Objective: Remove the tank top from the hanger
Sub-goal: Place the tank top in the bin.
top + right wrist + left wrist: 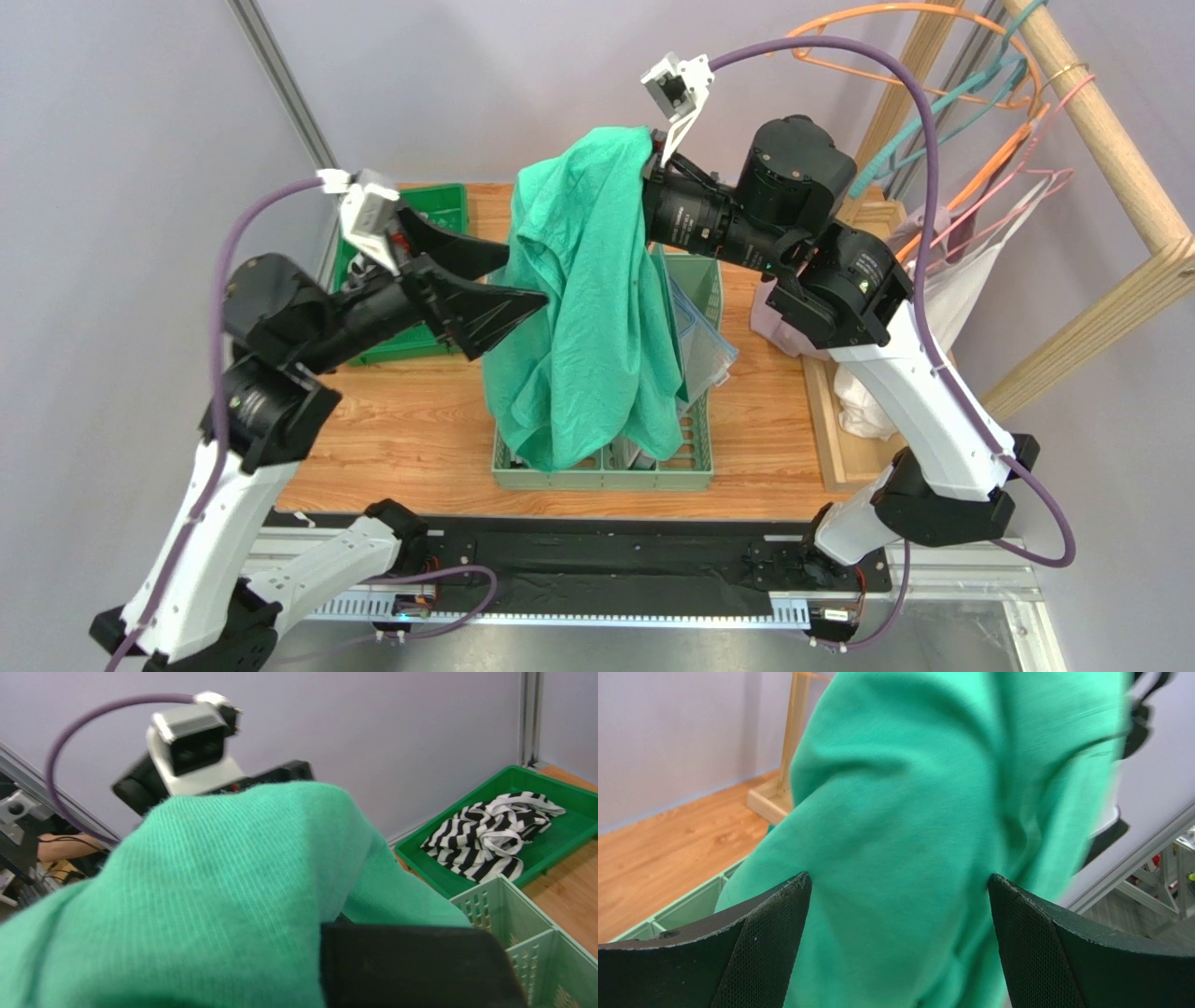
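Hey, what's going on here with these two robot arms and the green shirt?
The green tank top hangs draped from the right gripper, raised above a pale green basket. That gripper's jaws are buried in the cloth, so its grip can't be seen. The left gripper is open, with a fold of the top between its fingers. No hanger shows inside the cloth.

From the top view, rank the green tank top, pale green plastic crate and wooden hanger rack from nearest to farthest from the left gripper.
1. Green tank top: right at the left gripper, between its open fingers.
2. Pale green plastic crate: on the table, below and to the right.
3. Wooden hanger rack: at the far right edge.
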### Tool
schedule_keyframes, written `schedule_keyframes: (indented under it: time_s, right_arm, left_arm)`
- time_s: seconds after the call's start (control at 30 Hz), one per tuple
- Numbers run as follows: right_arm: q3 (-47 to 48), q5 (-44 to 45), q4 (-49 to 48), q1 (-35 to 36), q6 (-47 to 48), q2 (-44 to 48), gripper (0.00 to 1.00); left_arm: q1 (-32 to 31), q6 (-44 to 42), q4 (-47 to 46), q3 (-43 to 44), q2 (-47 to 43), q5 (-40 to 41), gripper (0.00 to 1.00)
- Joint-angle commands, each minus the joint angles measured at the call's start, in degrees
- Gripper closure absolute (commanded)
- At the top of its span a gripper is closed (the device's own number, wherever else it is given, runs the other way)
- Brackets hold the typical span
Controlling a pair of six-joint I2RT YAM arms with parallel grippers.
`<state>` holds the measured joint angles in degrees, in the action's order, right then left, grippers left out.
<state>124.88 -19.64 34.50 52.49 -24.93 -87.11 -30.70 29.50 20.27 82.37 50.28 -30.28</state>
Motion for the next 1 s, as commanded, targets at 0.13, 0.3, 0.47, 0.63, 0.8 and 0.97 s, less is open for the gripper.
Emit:
schedule_keyframes:
  time_s: [0.13, 0.3, 0.47, 0.63, 0.8, 0.97]
  right_arm:
    - [3.3, 1.4, -10.1, 0.5, -9.8, -0.5, 1.0]
    - [2.8, -0.5, -11.0, 0.6, -10.8, -1.3, 1.0]
    - [1.7, -2.9, -10.2, 0.6, -9.3, -0.3, 1.0]
    - [-1.9, 0.0, -2.8, 0.6, -0.9, 3.8, 0.78]
    - [-8.3, 2.8, 4.5, 0.5, 7.9, 9.5, 0.43]
    - [-16.1, 3.9, 7.2, 0.3, 10.7, 14.9, 0.3]
  left_arm:
    - [-5.8, 1.0, -17.1, -4.2, 4.9, -4.9, 0.01]
    - [-6.0, 7.0, -26.4, -7.0, 5.7, -11.6, 0.05]
    - [-6.0, 3.8, -17.3, -2.4, 8.3, -10.8, 0.96]
    - [-5.3, -0.4, -4.0, 2.5, 7.2, -1.6, 1.0]
    - [2.3, 0.4, 7.3, 5.5, 3.2, 4.0, 1.0]
    - [8.4, 1.9, 15.3, 11.5, 2.0, 11.1, 1.0]
